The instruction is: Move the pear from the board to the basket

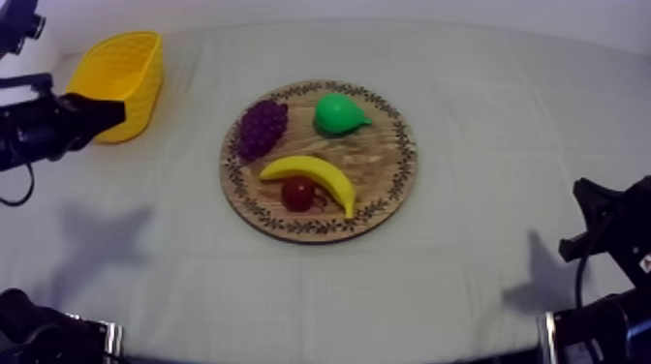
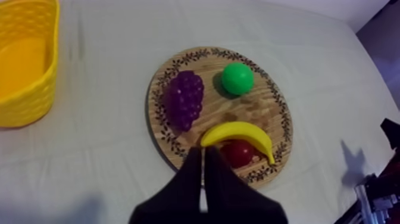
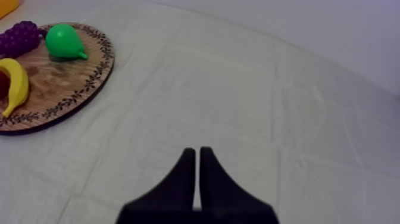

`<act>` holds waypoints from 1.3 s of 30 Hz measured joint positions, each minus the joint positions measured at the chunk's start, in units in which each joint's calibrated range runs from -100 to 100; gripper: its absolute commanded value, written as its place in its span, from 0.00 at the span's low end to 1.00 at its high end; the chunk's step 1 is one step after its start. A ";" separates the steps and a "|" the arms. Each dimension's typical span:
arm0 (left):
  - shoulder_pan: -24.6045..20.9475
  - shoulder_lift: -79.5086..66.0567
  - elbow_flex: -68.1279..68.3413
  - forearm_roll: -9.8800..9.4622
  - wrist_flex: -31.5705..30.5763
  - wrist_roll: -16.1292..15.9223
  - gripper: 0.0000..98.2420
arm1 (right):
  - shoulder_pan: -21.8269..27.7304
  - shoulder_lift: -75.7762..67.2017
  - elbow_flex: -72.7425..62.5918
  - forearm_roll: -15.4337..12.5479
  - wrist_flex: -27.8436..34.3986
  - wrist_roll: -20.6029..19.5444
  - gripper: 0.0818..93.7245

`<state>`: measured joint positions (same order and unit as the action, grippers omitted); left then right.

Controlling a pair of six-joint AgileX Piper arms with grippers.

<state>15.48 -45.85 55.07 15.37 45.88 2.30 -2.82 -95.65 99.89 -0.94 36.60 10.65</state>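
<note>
Both fingers-together and empty, the left end effector [image 2: 202, 150] and right end effector [image 3: 197, 150] are well apart from the pear [image 1: 339, 113] on the wooden board [image 1: 383, 160]; its rounded body may roll from a skewed grip, short of the yellow basket [image 1: 121, 73].

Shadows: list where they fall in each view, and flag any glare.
Top view: soft arm shadows lie on the cloth at left and right, no glare. Left wrist view: the pear shades the board on its side toward the grapes. Right wrist view: even light, no glare.
</note>
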 measured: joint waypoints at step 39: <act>10.23 75.34 -83.72 -6.91 33.19 12.22 0.01 | -0.10 0.00 0.00 0.00 0.00 0.05 0.00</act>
<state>25.70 29.49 -28.65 8.46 79.07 14.52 -2.92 -95.65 99.89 -0.94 36.60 10.70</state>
